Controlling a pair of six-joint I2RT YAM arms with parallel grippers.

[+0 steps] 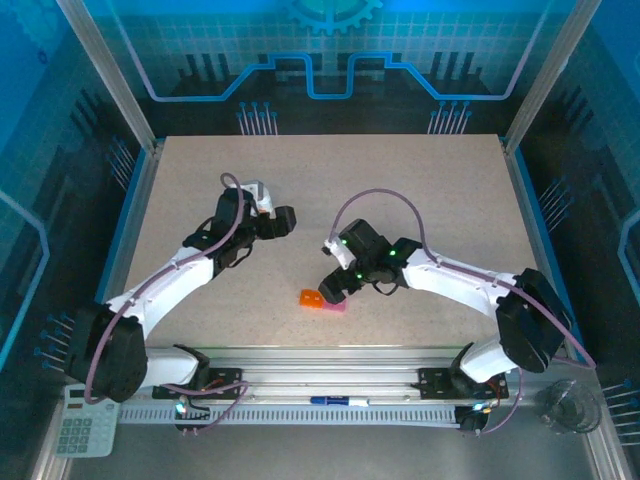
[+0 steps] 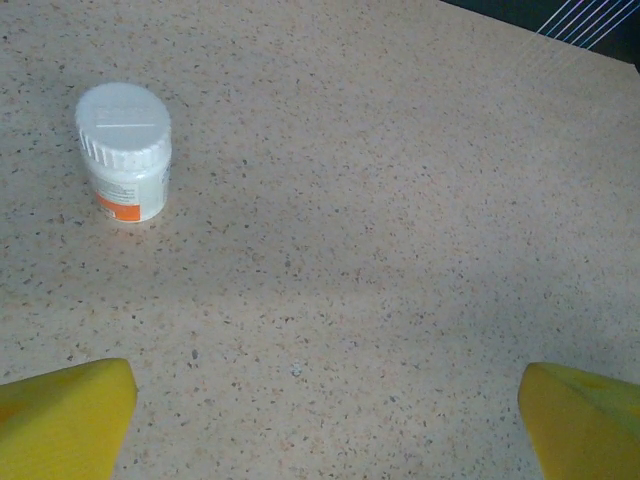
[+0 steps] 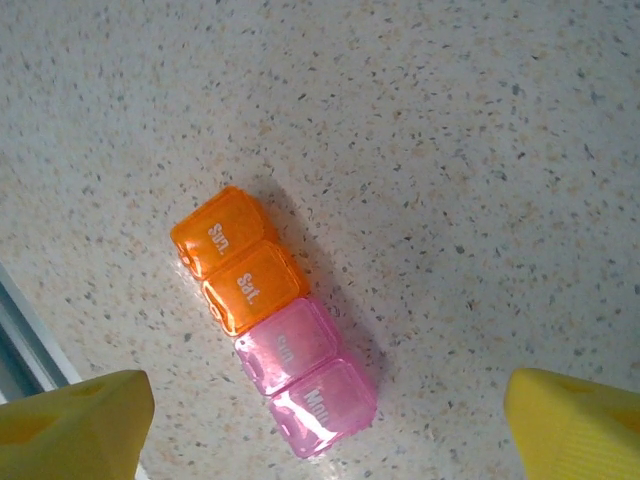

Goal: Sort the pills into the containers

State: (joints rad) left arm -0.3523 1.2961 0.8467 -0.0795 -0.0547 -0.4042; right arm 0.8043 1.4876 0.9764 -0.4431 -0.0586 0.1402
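The containers are a strip of two orange and two pink compartments lying on the speckled table, all lids shut, labelled Sun, Sat, Sun, Mon. In the top view the containers sit near the front edge. My right gripper hovers over the pink end of the strip, open, its yellow fingertips wide apart. From above, the right gripper is just behind the strip. My left gripper is open over bare table, and the left gripper is at mid table.
A small white capped bottle stands upright ahead and left of the left gripper. The table's front rail runs close beside the strip. Off the table at the front are a calculator, a blue pen and a clear cup.
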